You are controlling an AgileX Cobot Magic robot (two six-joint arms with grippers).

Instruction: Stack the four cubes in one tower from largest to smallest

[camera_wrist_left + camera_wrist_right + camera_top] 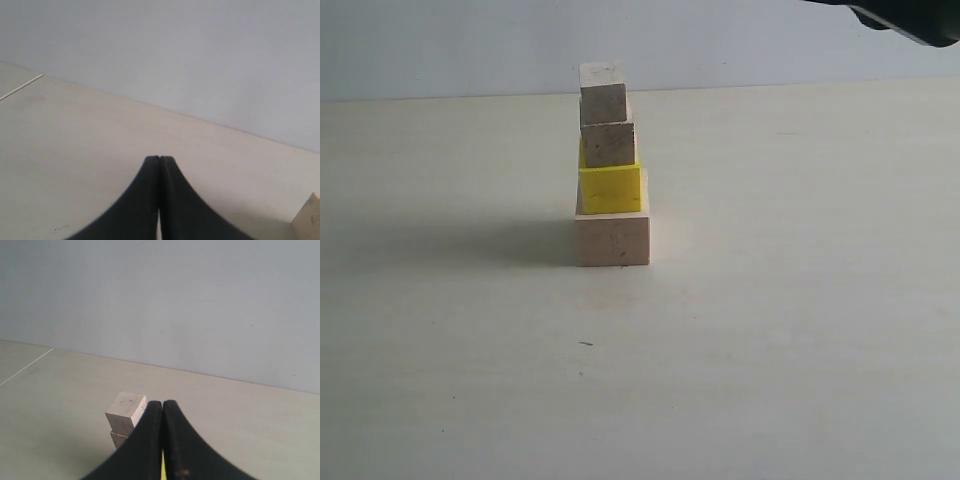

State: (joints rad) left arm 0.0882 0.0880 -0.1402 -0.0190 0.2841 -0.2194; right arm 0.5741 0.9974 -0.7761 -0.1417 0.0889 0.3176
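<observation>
One column of four cubes stands mid-table in the exterior view: the large pale wood cube at the bottom, the yellow cube on it, the medium wood cube above, and the small wood cube on top. My right gripper is shut and empty, away from the tower; past its fingers show the small cube, the medium cube under it and a sliver of the yellow cube. My left gripper is shut and empty over bare table, with a pale cube corner at the frame edge.
The pale table spreads around the tower on all sides, ending at a plain wall behind. A dark piece of the right arm shows at the upper right corner of the exterior view.
</observation>
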